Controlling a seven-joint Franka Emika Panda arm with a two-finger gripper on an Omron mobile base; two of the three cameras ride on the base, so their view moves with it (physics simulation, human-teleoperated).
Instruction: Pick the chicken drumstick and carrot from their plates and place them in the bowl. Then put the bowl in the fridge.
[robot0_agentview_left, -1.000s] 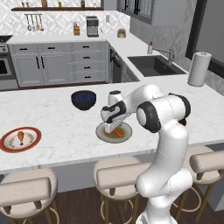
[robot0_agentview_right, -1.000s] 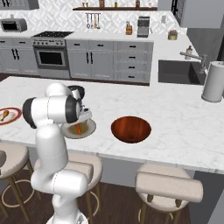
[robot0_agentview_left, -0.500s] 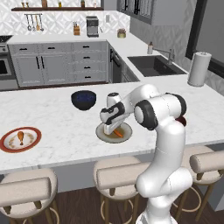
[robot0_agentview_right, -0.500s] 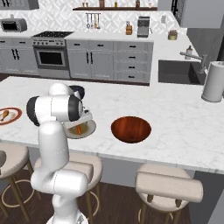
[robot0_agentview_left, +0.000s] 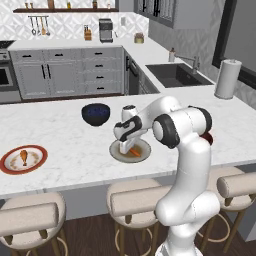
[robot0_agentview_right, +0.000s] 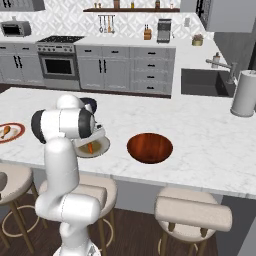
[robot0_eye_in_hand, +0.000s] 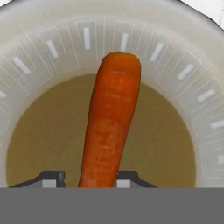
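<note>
On the white marble-patterned island counter, near its front edge, lies the round flat plate with a grey ribbed rim and a matt olive-brown centre. The short orange carrot, a smooth tapered stick with faint rings across its skin, rests on that olive centre. In the hand view its blunt end points toward the far rim and its narrower end runs down between the two small dark finger tips. The white arm's two-finger gripper is lowered right onto this plate. Its jaws stand narrow, one tip on either side of the carrot but with a gap at the left tip, so they are not yet closed on it, and the carrot lies on the plate, not lifted.

Just behind the plate sits a glossy dark blue round bowl. Well to the left, near the counter's end, is the round red-rimmed plate with a cream centre, and the small golden-brown chicken drumstick lies on it. To the right of the grey plate, in the right base view, stands the round glossy red-orange bowl with a darker brownish inside; nothing lies in it. At the far right of the counter a white paper-towel roll stands upright beside the dark sink.
</note>
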